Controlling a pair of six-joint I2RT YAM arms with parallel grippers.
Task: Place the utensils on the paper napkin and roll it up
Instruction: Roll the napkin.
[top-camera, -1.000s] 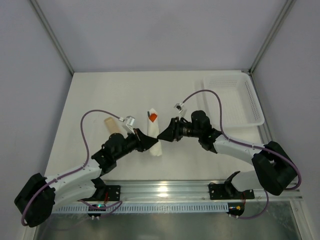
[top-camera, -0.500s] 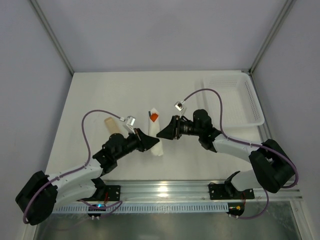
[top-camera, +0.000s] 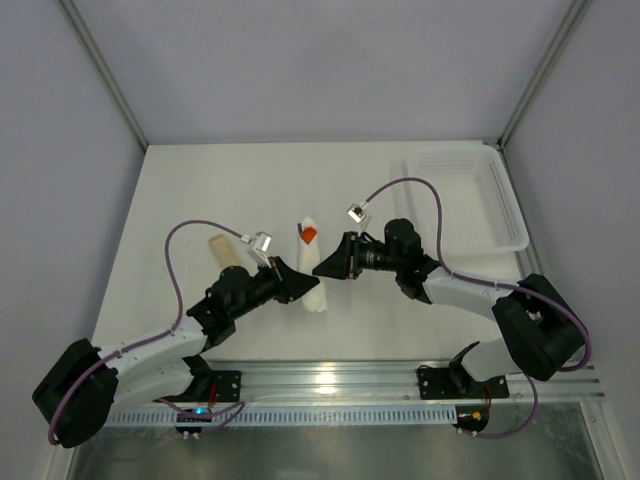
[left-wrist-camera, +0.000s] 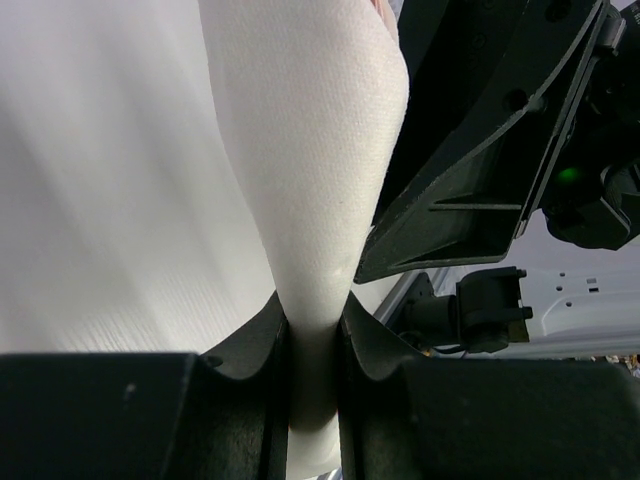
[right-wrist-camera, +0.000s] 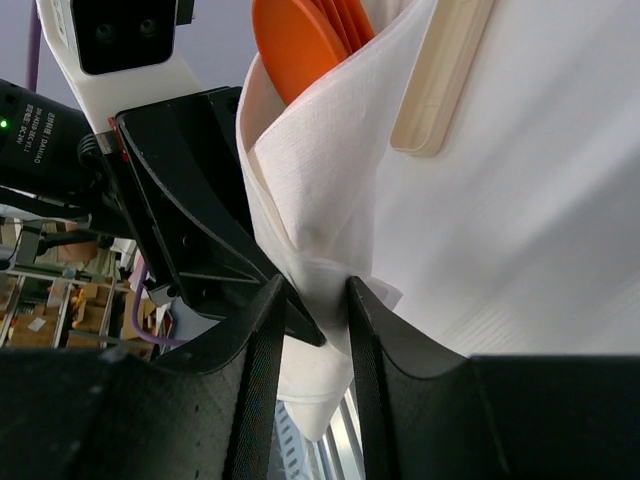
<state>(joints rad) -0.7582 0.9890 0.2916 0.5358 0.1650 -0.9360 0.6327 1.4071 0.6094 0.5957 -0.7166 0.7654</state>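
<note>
The paper napkin (top-camera: 311, 270) is held rolled into a narrow tube above mid table. The brown-orange piece (top-camera: 308, 233) sticks out of its far end and shows in the right wrist view (right-wrist-camera: 300, 45). The pale tan stick (top-camera: 222, 250) lies on the table to the left, outside the roll; in the right wrist view it (right-wrist-camera: 445, 75) lies beside the napkin (right-wrist-camera: 330, 180). My left gripper (top-camera: 300, 285) is shut on the roll's near part, pinching the paper (left-wrist-camera: 300, 150) between its jaws (left-wrist-camera: 312, 310). My right gripper (top-camera: 322, 268) meets it from the right, its jaws (right-wrist-camera: 318, 290) part open around a fold of the napkin.
A white mesh basket (top-camera: 470, 200) stands at the back right. Purple cables (top-camera: 190, 228) loop over both arms. The metal rail (top-camera: 320, 385) with the arm bases runs along the near edge.
The right gripper has shifted slightly up and left along the roll. The left gripper and the napkin roll have barely moved.
</note>
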